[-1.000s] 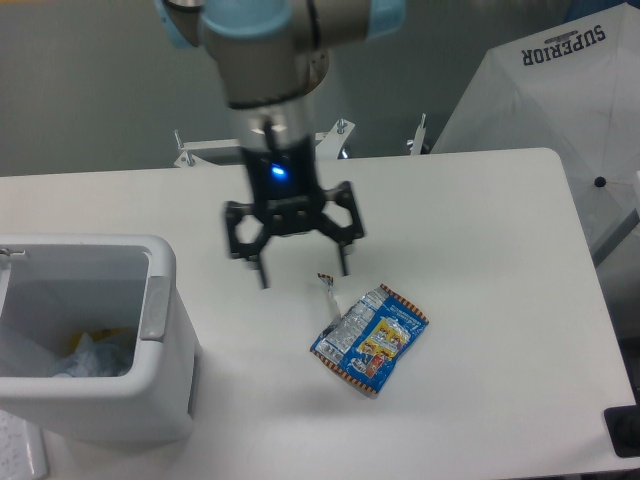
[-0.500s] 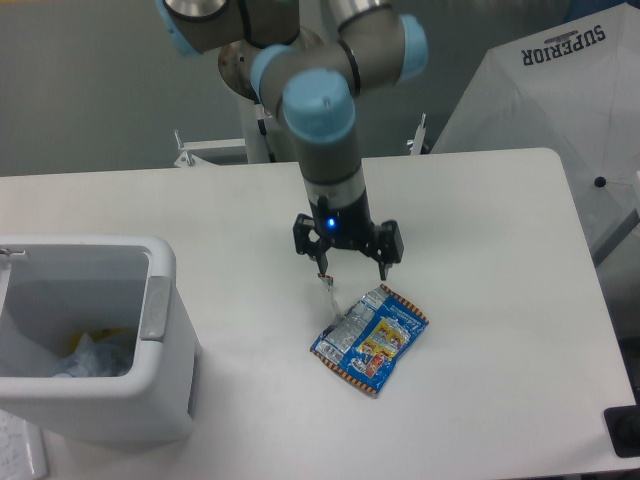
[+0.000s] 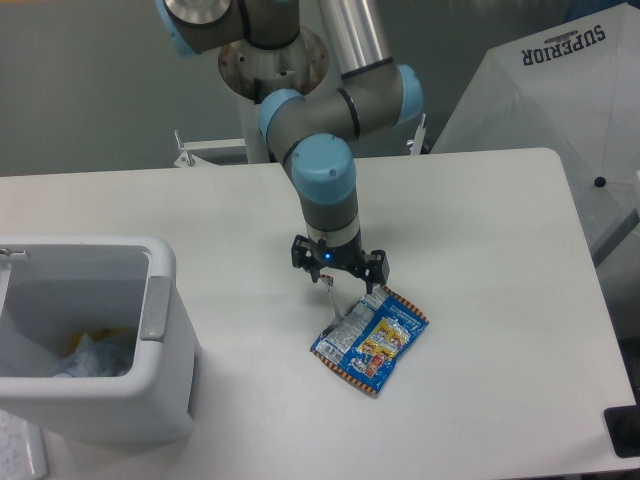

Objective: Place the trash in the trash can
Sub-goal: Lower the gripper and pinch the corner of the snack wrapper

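Spread wide, my gripper (image 3: 343, 283) hangs over the top edge of the blue snack packet (image 3: 369, 340), which lies flat on the table (image 3: 500, 250), well right of the trash can (image 3: 95, 340). Pinching only that foil edge, I could let it slip.

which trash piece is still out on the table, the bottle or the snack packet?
The blue foil snack packet, lying flat under the gripper. The only other trash visible sits inside the white bin.

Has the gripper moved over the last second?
Yes. The gripper has moved right and lower, from mid-table to the upper edge of the snack packet, which hasn't shifted.
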Tool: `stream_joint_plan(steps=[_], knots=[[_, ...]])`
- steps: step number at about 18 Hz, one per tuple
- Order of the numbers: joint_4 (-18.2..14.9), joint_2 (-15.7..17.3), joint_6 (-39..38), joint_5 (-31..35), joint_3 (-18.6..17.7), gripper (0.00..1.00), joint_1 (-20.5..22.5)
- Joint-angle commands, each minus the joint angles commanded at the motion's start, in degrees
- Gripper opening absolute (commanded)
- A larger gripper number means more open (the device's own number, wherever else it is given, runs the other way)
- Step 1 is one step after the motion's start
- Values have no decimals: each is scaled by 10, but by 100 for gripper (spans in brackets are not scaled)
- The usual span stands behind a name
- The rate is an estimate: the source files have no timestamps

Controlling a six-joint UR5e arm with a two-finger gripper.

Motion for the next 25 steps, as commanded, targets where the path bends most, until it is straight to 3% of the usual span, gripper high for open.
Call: stream_joint_plan(steps=[4, 5, 10, 17, 22, 25], knots=[[0, -7, 0, -1, 1, 99, 0], [-1, -11, 0, 1, 4, 89, -1], [-3, -11, -1, 3, 11, 2, -4], [-7, -9, -21, -4, 21, 0, -2], [-7, -4, -46, -21, 73, 0, 7], [-7, 20, -104, -99, 115, 0, 32]])
